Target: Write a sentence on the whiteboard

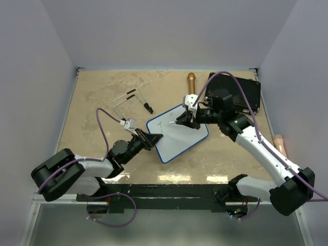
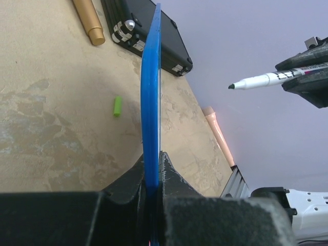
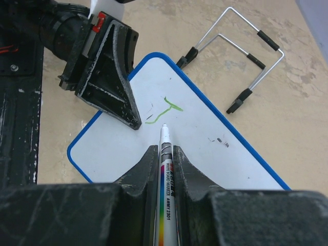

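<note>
The whiteboard (image 1: 177, 136), white with a blue rim, is held up above the middle of the table. It bears a short green stroke (image 3: 163, 110) and a few small dark marks. My left gripper (image 1: 154, 139) is shut on its left edge; the left wrist view shows the blue rim (image 2: 151, 92) edge-on between the jaws. My right gripper (image 3: 164, 151) is shut on a white marker (image 3: 166, 169), uncapped and pointing at the board just below the green stroke. From the left wrist, the marker (image 2: 266, 79) shows its tip standing clear of the board's face.
A black case (image 1: 236, 92) sits at the back right, with a gold pen (image 1: 191, 82) to its left. A wire stand lies at the back left. A green cap (image 2: 117, 106) lies on the table and a peach cylinder (image 1: 279, 143) near the right edge.
</note>
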Robot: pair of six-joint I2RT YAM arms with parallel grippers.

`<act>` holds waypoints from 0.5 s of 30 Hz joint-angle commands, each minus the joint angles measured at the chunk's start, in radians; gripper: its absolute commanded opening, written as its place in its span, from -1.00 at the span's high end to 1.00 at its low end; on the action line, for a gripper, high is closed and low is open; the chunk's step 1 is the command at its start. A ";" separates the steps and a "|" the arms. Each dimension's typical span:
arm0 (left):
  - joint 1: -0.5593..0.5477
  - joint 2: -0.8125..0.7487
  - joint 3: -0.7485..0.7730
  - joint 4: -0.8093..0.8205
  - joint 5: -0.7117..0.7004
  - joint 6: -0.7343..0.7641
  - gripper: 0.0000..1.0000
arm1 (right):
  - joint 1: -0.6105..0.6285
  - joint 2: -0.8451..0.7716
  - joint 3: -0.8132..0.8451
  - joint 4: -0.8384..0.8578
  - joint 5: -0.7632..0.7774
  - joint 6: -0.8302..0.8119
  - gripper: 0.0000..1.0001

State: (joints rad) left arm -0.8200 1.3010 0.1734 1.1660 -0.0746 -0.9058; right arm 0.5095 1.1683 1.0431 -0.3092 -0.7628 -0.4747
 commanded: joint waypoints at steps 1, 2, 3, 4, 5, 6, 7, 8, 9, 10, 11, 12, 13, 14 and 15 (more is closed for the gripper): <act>-0.007 -0.039 0.000 0.557 0.010 -0.008 1.00 | 0.014 -0.044 -0.046 0.059 -0.052 -0.036 1.00; -0.005 -0.039 0.000 0.557 0.012 -0.008 1.00 | 0.017 -0.050 -0.064 0.068 -0.047 -0.036 1.00; -0.007 -0.039 0.000 0.557 0.015 -0.008 1.00 | 0.020 -0.056 -0.071 0.074 -0.038 -0.036 1.00; -0.007 -0.040 0.001 0.557 0.018 -0.010 1.00 | 0.024 -0.056 -0.072 0.076 -0.036 -0.038 1.00; -0.005 -0.040 0.003 0.557 0.019 -0.010 1.00 | 0.027 -0.055 -0.071 0.075 -0.035 -0.039 1.00; -0.007 -0.040 0.005 0.560 0.019 -0.008 1.00 | 0.027 -0.052 -0.069 0.073 -0.029 -0.041 1.00; -0.005 -0.040 0.005 0.558 0.019 -0.010 1.00 | 0.034 -0.052 -0.068 0.074 -0.024 -0.041 1.00; -0.005 -0.040 0.005 0.561 0.022 -0.010 1.00 | 0.037 -0.050 -0.068 0.074 -0.020 -0.041 1.00; -0.005 -0.040 0.005 0.563 0.022 -0.010 1.00 | 0.038 -0.048 -0.068 0.076 -0.017 -0.041 1.00; -0.005 -0.042 0.005 0.561 0.022 -0.010 1.00 | 0.043 -0.047 -0.069 0.082 -0.009 -0.039 1.00; -0.007 -0.042 0.005 0.563 0.022 -0.010 1.00 | 0.046 -0.047 -0.069 0.085 -0.007 -0.033 1.00; -0.007 -0.042 0.005 0.563 0.024 -0.010 1.00 | 0.047 -0.045 -0.069 0.085 -0.004 -0.031 1.00; -0.005 -0.043 0.005 0.563 0.024 -0.008 1.00 | 0.050 -0.044 -0.069 0.090 0.005 -0.030 1.00; -0.007 -0.042 0.005 0.563 0.022 -0.010 1.00 | 0.055 -0.044 -0.068 0.093 0.010 -0.024 1.00; -0.005 -0.042 0.006 0.563 0.024 -0.010 1.00 | 0.057 -0.041 -0.064 0.090 0.014 -0.021 1.00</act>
State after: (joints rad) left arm -0.8200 1.3010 0.1635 1.1648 -0.0551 -0.9062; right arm 0.5529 1.1374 0.9722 -0.2661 -0.7715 -0.4984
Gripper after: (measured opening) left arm 0.079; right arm 0.146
